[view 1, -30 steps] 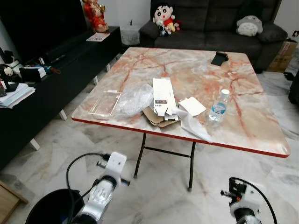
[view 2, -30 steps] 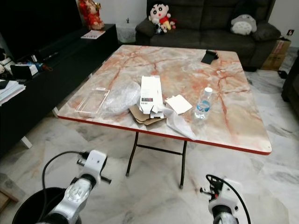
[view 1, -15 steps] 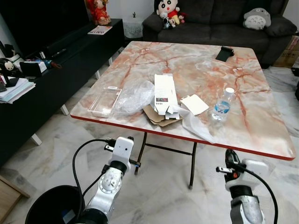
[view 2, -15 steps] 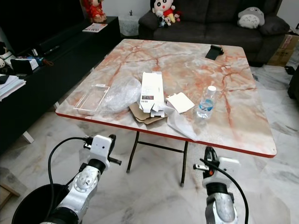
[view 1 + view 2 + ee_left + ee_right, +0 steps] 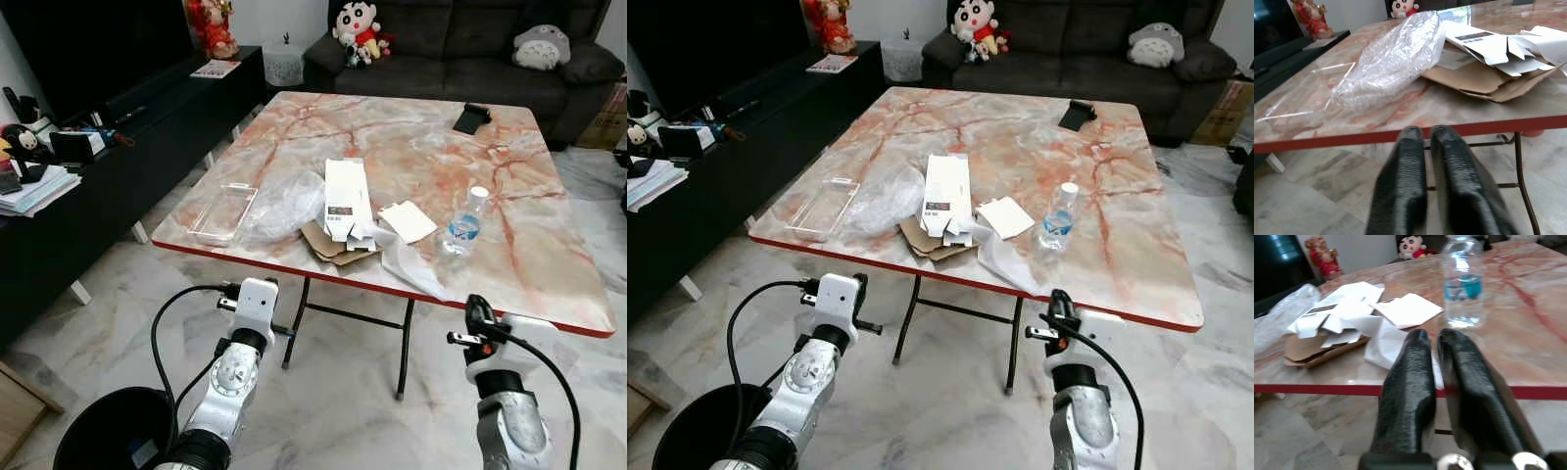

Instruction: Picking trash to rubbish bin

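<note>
Both grippers were raised in front of the robot, above the level of the near red edge of a marble-patterned table [image 5: 549, 264]. Left gripper [image 5: 1427, 134] had its two black fingers pressed together and empty, pointing at the table edge just below a crumpled clear plastic bag [image 5: 284, 203]. Right gripper [image 5: 1437, 340] was likewise closed on nothing, aimed toward a clear water bottle [image 5: 461, 222] with a white cap and blue label, standing upright near the table's front right.

Trash lay clustered near the front middle of the table. The bag was wrinkled and see-through, resting beside a flat clear plastic tray [image 5: 222, 212] at the front left corner. Next to the bag, a long white carton [image 5: 347, 199] with opened flaps lay on top of a flattened piece of brown cardboard [image 5: 328, 247]. A white folded card [image 5: 407, 221] sat between the carton and the bottle, and a sheet of white paper [image 5: 411, 269] draped over the front edge.

A black round rubbish bin [image 5: 108, 431] stood on the marble floor at the robot's lower left, well apart from the table.
</note>
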Robot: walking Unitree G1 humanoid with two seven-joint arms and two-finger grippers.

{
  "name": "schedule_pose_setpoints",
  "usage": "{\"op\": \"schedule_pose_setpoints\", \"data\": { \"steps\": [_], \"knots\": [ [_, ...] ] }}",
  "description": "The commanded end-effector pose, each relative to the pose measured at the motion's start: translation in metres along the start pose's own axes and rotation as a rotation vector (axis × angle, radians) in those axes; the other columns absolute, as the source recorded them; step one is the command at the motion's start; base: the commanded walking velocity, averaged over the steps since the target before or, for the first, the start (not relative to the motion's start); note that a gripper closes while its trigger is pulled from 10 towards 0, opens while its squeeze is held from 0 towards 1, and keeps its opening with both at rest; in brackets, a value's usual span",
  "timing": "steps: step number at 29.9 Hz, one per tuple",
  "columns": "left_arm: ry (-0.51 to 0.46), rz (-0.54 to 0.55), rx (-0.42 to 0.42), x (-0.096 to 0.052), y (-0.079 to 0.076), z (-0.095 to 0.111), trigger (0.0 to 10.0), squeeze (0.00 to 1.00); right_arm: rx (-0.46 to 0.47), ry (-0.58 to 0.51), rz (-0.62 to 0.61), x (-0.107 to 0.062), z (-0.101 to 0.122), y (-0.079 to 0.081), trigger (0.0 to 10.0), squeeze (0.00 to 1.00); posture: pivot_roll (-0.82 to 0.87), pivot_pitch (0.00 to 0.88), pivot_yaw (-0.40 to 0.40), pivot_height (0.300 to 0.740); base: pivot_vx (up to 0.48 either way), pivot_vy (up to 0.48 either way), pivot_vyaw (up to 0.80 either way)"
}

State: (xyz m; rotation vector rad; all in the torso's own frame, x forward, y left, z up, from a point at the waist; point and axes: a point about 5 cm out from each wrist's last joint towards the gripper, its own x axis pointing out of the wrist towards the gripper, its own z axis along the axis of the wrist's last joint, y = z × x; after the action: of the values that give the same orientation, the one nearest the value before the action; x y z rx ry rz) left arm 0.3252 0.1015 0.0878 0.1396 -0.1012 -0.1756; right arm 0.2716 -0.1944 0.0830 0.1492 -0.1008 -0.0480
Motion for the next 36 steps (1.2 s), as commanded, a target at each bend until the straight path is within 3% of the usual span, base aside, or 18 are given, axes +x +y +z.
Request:
{"op": "schedule_pose_setpoints", "data": {
  "steps": [1,9,36],
  "knots": [
    [-0.004,0.008,-0.022,0.0021,0.0014,0.0037,10.0,1.0,0.0,-0.01,0.022,0.0039,0.0044,0.0075,10.0,1.0,0.04,0.029,0.012,0.74,0.0,0.0,0.0],
    [-0.004,-0.018,-0.04,0.0029,-0.0042,0.0056,10.0,1.0,0.028,-0.011,0.033,0.0059,0.0066,0.0156,10.0,1.0,0.04,0.037,0.011,0.74,0.0,0.0,0.0],
    [-0.005,-0.029,-0.07,0.0056,-0.004,0.0089,10.0,1.0,0.031,0.0,0.024,0.0049,0.0067,0.0098,10.0,1.0,0.04,0.046,0.005,0.74,0.0,0.0,0.0]
  ]
}}
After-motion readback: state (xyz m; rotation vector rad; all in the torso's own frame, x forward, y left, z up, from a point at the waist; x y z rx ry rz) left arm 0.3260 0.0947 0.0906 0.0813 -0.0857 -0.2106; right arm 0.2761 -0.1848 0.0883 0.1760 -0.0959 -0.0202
